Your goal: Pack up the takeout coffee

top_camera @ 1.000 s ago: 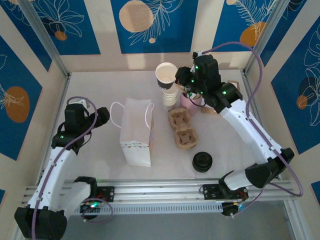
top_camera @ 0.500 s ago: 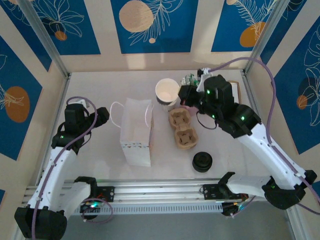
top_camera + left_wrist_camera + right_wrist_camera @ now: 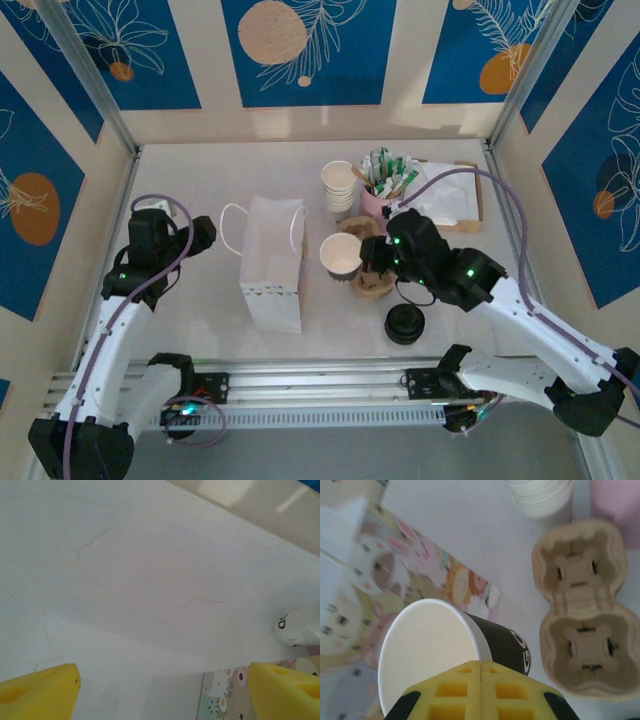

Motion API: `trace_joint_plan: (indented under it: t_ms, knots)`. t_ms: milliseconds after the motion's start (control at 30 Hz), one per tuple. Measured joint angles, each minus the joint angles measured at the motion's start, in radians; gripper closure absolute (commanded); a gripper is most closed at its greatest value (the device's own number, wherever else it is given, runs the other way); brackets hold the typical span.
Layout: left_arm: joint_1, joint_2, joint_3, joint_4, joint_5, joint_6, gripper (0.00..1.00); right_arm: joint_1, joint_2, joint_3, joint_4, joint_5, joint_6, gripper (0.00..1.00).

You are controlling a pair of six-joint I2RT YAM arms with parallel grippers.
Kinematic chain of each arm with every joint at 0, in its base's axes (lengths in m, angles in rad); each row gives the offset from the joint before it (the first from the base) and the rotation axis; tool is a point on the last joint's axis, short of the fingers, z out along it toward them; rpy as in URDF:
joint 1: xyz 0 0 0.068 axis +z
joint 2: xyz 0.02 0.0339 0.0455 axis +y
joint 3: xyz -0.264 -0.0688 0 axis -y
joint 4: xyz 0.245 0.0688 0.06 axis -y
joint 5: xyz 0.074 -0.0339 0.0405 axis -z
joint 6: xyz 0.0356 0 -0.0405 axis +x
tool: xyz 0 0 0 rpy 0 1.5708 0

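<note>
- The right hand (image 3: 366, 254) has pulled one paper coffee cup (image 3: 341, 256) off the stack of cups (image 3: 338, 186) at the back and swung it forward. It now hangs between the paper bag (image 3: 272, 265) and the pulp cup carrier (image 3: 376, 284).
- From the right wrist view, the hand's yellow fingers (image 3: 455, 690) are pressed onto the cup's rim, pinching it, with the cup tilted and the carrier's sockets empty just beside it.
- By the look of it, seating the cup in a socket comes next; the bagging hasn't begun.
- The left hand (image 3: 203, 235) has spread a touch wider and grips nothing, hovering over the tabletop (image 3: 150, 580) left of the bag.
- The black lid (image 3: 405, 323) sits untouched near the front edge.
- For writing, white characters curve round the cup's black wall, too partial to read. The bag carries cartoon animals, with no legible brand.
</note>
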Motion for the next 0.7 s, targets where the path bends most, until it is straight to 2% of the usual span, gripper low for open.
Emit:
trace_joint_plan:
  t_ms: [233, 500, 700]
  knots:
    - [0.000, -0.007, 0.013, -0.077, 0.001, 0.008, 0.00, 0.043, 0.011, -0.128, 0.090, -0.035, 0.069, 1.00]
    - [0.000, -0.016, 0.069, -0.191, -0.002, 0.024, 0.00, 0.056, 0.110, -0.161, 0.220, -0.069, 0.117, 1.00]
    - [0.000, -0.072, 0.069, -0.239, -0.059, 0.027, 0.00, 0.057, 0.173, -0.166, 0.301, -0.073, 0.133, 1.00]
